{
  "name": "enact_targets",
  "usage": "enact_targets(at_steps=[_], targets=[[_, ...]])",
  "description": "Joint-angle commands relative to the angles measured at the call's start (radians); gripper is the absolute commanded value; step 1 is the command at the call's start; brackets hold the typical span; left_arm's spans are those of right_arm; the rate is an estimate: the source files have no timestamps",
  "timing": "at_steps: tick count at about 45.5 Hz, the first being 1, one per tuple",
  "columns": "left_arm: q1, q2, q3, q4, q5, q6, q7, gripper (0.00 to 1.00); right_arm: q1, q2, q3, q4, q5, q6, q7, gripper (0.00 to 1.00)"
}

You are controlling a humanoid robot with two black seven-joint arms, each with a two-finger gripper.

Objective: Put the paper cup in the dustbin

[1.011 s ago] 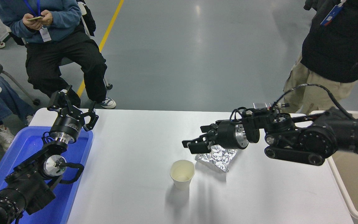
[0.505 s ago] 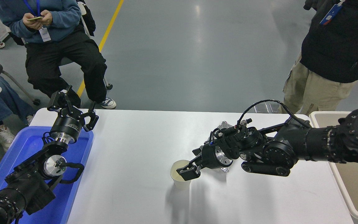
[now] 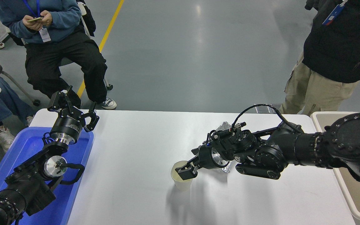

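The paper cup (image 3: 181,184) stands upright on the white table (image 3: 130,150), a little right of the middle and near the front. My right gripper (image 3: 186,171) reaches in from the right and sits at the cup's right rim, its tip over the cup's mouth. The gripper hides part of the rim, so I cannot see whether it grips the cup. The beige dustbin (image 3: 344,190) stands at the table's right end, partly behind my right arm. My left gripper (image 3: 73,106) is parked open over the blue tray at the left.
A crinkled silver foil packet (image 3: 224,126) lies just behind my right wrist, mostly hidden. A blue plastic tray (image 3: 27,147) sits at the table's left end. A seated person (image 3: 55,40) is at the far left and a standing person (image 3: 333,62) at the far right.
My right gripper came down to the cup's rim. The cup has not moved. The left arm has not moved.
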Motion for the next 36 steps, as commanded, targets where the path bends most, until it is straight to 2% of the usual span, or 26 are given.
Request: enact_targets(at_steps=[1, 4, 10, 19, 29, 32, 34, 36], targets=[[0.000, 0.000, 0.000, -0.001, 0.000, 0.000, -0.001, 1.00, 0.001, 0.004, -0.002, -0.014, -0.002, -0.002, 0.007, 0.83], [0.000, 0.000, 0.000, 0.001, 0.000, 0.000, -0.001, 1.00, -0.001, 0.004, -0.002, -0.014, -0.002, 0.002, 0.008, 0.76], [0.000, 0.000, 0.000, -0.001, 0.000, 0.000, 0.000, 1.00, -0.004, 0.004, -0.004, -0.014, 0.000, 0.015, 0.008, 0.50], [0.000, 0.000, 0.000, -0.001, 0.000, 0.000, -0.001, 1.00, -0.001, 0.004, -0.004, -0.014, -0.002, 0.015, 0.008, 0.34], [0.000, 0.000, 0.000, 0.001, 0.000, 0.000, -0.001, 1.00, 0.001, 0.004, -0.006, -0.008, 0.001, 0.018, 0.008, 0.33], [0.000, 0.000, 0.000, -0.001, 0.000, 0.000, -0.001, 1.00, 0.002, 0.004, -0.019, -0.007, 0.001, 0.025, 0.010, 0.21], [0.000, 0.000, 0.000, -0.001, 0.000, 0.000, -0.001, 1.00, 0.005, 0.004, -0.027, -0.005, 0.001, 0.027, 0.012, 0.17], [0.000, 0.000, 0.000, 0.001, 0.000, 0.000, -0.001, 1.00, 0.008, 0.004, -0.030, -0.002, 0.003, 0.031, 0.025, 0.06]])
